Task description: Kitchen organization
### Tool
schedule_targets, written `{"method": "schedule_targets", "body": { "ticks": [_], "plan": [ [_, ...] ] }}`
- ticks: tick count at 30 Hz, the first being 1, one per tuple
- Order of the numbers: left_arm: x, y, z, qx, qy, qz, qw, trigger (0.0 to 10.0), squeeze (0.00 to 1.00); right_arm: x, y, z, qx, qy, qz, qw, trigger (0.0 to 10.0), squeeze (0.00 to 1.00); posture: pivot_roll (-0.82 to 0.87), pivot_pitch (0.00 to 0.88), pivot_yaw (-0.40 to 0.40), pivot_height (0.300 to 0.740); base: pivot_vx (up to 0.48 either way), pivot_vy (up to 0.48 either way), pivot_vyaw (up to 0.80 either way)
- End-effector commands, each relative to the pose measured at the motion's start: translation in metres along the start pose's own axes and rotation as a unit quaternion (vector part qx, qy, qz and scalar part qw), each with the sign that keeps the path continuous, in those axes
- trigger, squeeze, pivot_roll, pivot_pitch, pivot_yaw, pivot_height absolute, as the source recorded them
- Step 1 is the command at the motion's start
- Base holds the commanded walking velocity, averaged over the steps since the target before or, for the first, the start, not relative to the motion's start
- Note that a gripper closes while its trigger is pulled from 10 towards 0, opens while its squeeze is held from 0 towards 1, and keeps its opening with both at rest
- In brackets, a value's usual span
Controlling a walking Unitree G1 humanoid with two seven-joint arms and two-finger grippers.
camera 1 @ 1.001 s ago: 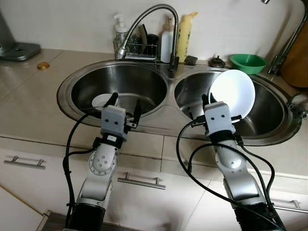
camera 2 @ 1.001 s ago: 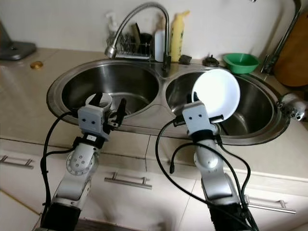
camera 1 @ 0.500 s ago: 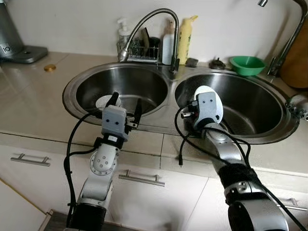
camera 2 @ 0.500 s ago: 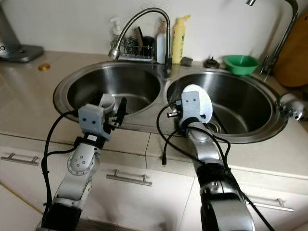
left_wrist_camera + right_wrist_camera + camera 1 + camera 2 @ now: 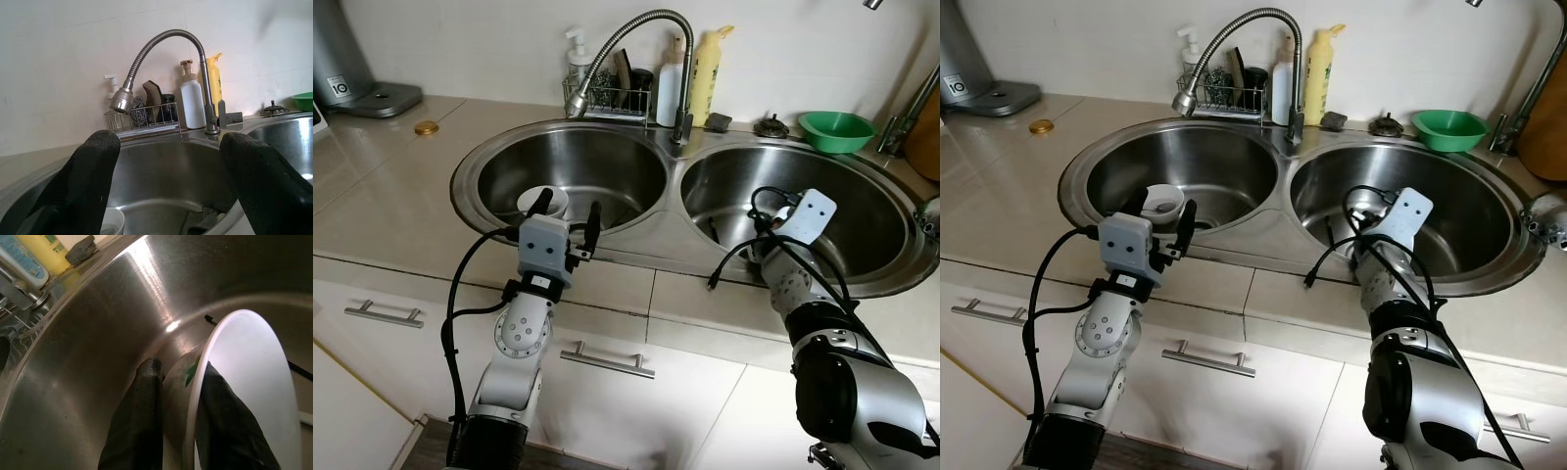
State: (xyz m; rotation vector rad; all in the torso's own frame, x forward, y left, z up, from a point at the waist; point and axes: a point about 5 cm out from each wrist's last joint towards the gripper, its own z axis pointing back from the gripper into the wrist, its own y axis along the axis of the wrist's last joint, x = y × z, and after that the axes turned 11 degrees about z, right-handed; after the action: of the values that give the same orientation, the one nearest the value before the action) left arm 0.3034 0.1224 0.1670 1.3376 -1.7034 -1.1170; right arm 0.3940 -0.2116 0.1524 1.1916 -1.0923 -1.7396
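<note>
My right gripper reaches down into the right sink basin, shut on the rim of a white bowl, one finger on each side of the rim. From the head views its grey wrist housing tilts into the basin and hides the bowl. My left gripper hovers open at the front edge of the left basin, with nothing between its fingers. A small white cup stands on that basin's floor just beyond the fingers.
A gooseneck faucet arches over the divider. Behind it are a wire rack with sponges, soap bottles and a yellow bottle. A green bowl sits back right; a gold lid and grey appliance sit back left.
My right arm has swung the white bowl down from upright above the counter edge into the right basin. The left arm has held still; the camera has shifted slightly.
</note>
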Motion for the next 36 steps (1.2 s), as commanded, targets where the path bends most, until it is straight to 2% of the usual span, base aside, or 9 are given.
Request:
{"method": "schedule_targets", "body": {
  "ticks": [1,16,19,22,24,25,26,27,36],
  "plan": [
    [0.003,0.0,-0.001,-0.001,-0.008,-0.002,1.0,10.0,0.0,0.0,0.002,-0.001,0.0,-0.005,-0.019,1.0,10.0,1.0,0.09,0.0,-0.005,0.74,0.0,0.0,0.0],
    [0.004,-0.002,0.0,-0.006,-0.009,0.004,1.0,10.0,0.0,-0.029,0.016,0.0,0.044,0.044,-0.034,0.997,10.0,1.0,0.08,0.0,-0.005,0.74,0.0,0.0,0.0],
    [0.004,-0.002,0.0,-0.007,-0.01,0.003,1.0,10.0,0.0,-0.038,0.013,0.001,0.041,0.062,0.134,0.988,10.0,1.0,0.08,0.0,-0.004,0.74,0.0,0.0,0.0],
    [0.005,-0.004,0.0,-0.009,-0.011,0.004,1.0,10.0,0.0,-0.048,-0.003,0.006,0.047,0.11,0.376,0.919,10.0,1.0,0.07,0.0,-0.005,0.74,0.0,0.0,0.0],
    [0.005,-0.004,0.0,-0.009,-0.012,0.004,1.0,10.0,0.0,-0.047,-0.004,0.006,0.049,0.11,0.41,0.904,10.0,1.0,0.08,0.0,-0.005,0.74,0.0,0.0,0.0],
    [0.005,-0.004,0.0,-0.009,-0.012,0.004,1.0,10.0,0.0,-0.049,-0.006,0.007,0.051,0.127,0.467,0.874,10.0,0.76,0.08,0.0,-0.005,0.74,0.0,0.0,0.0],
    [0.005,-0.004,0.0,-0.009,-0.012,0.004,1.0,10.0,0.0,-0.051,-0.007,0.008,0.051,0.134,0.48,0.866,10.0,0.76,0.07,0.0,-0.004,0.74,0.0,0.0,0.0],
    [0.005,-0.004,0.0,-0.009,-0.011,0.004,1.0,10.0,0.0,-0.052,-0.007,0.008,0.052,0.14,0.491,0.858,10.0,0.0,0.07,0.0,-0.003,0.74,0.0,0.0,0.0],
    [0.006,-0.004,-0.001,-0.009,-0.011,0.008,1.0,10.0,0.0,-0.064,0.014,0.016,0.139,0.137,0.499,0.844,10.0,0.0,0.07,0.0,-0.004,0.74,0.0,0.0,0.0]
  ]
}}
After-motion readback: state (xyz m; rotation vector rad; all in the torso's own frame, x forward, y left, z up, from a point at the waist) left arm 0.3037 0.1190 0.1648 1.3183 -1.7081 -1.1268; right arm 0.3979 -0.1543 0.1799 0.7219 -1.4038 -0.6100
